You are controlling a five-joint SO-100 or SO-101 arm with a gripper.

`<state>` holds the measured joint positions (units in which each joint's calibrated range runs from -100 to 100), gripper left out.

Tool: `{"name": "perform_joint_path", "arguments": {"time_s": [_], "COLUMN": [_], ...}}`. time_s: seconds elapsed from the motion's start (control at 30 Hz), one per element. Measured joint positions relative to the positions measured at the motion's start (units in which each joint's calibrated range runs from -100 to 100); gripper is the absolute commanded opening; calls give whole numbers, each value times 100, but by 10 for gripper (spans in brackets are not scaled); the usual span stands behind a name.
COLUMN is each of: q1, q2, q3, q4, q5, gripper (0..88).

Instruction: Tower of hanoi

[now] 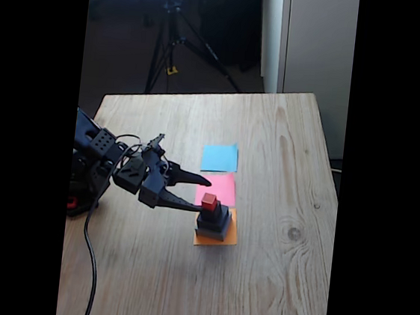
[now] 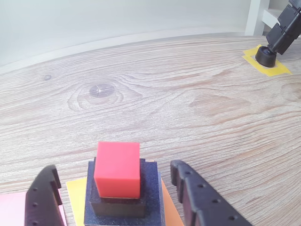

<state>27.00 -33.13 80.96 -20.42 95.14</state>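
The Tower of Hanoi (image 1: 212, 219) stands stacked on the orange paper square (image 1: 230, 239): dark blocks of shrinking size with the tiny red cube (image 1: 209, 201) on top. My gripper (image 1: 204, 194) is open just left of the stack in the fixed view, fingertips level with the red cube. In the wrist view the red cube (image 2: 117, 168) sits on the dark blocks (image 2: 123, 207), between my two black fingers (image 2: 197, 200), which stand apart on either side without touching it. The gripper (image 2: 113, 172) holds nothing.
A pink paper square (image 1: 222, 185) and a blue paper square (image 1: 220, 158) lie behind the orange one on the wooden table (image 1: 272, 284). A tripod (image 1: 173, 44) stands beyond the far edge. A black foot on yellow tape (image 2: 267, 59) sits far right in the wrist view.
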Motion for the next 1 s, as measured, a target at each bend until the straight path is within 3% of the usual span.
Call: {"name": "perform_joint_path", "arguments": {"time_s": [0.47, 1.0], "q1": [-196, -310], "q2": [1248, 1548], "q3": [-9, -322], "q4": [-1185, -1281], "q5": [208, 208], "gripper": [251, 202]}}
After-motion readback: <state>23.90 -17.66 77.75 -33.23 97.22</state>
